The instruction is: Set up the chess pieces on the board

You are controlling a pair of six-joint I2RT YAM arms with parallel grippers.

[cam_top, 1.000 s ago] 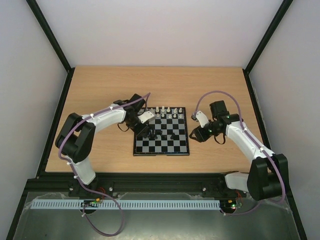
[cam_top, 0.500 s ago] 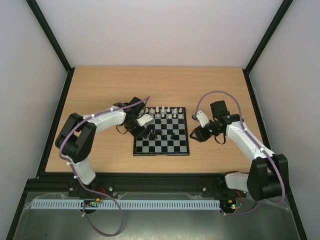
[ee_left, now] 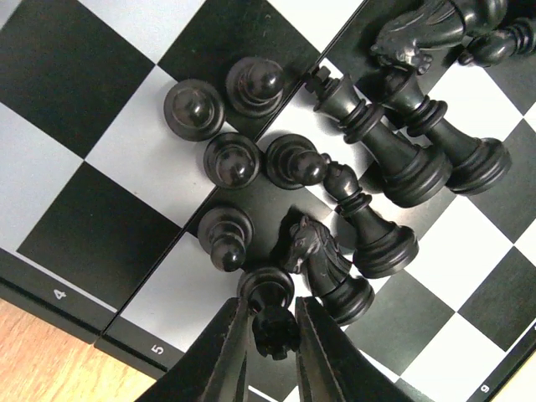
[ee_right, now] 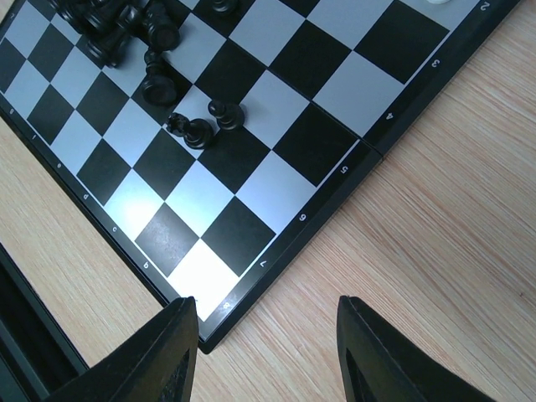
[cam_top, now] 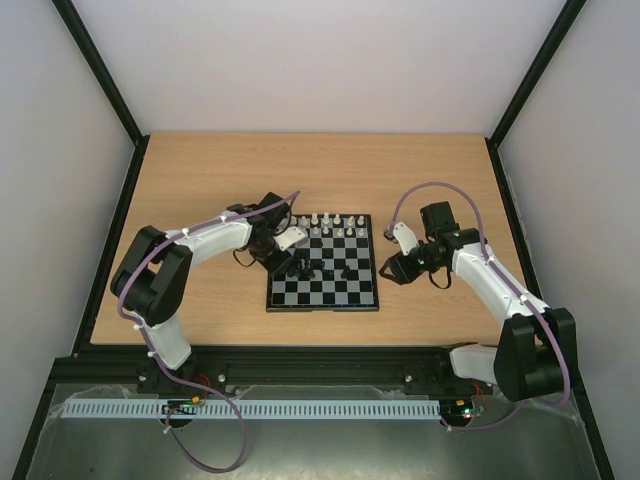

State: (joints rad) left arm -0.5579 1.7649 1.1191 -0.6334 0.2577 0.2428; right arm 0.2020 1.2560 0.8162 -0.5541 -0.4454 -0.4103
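Note:
The board (cam_top: 350, 291) lies mid-table. White chess pieces (cam_top: 335, 223) line its far rows, and black chess pieces (cam_top: 320, 268) cluster left of centre. My left gripper (cam_top: 296, 262) hangs over that cluster. In the left wrist view my left gripper (ee_left: 274, 314) is shut on one upright black piece (ee_left: 275, 331) with a notched top. That piece stands beside a black knight (ee_left: 316, 251) and a pawn (ee_left: 224, 239). My right gripper (cam_top: 385, 268) is open at the board's right edge. The right wrist view shows my right gripper (ee_right: 266, 306) empty, over the board's corner (ee_right: 213, 322) and bare wood.
Several black pieces (ee_left: 402, 142) lean or stand tightly packed just beyond the left fingers. Two small black pieces (ee_right: 201, 127) sit apart on the board (ee_right: 276, 92) in the right wrist view. Black frame rails (cam_top: 115, 235) border the wooden table (cam_top: 200, 170).
The left fingers have closed onto the black piece, and the left wrist has shifted slightly toward the board's left edge. The right arm has not moved.

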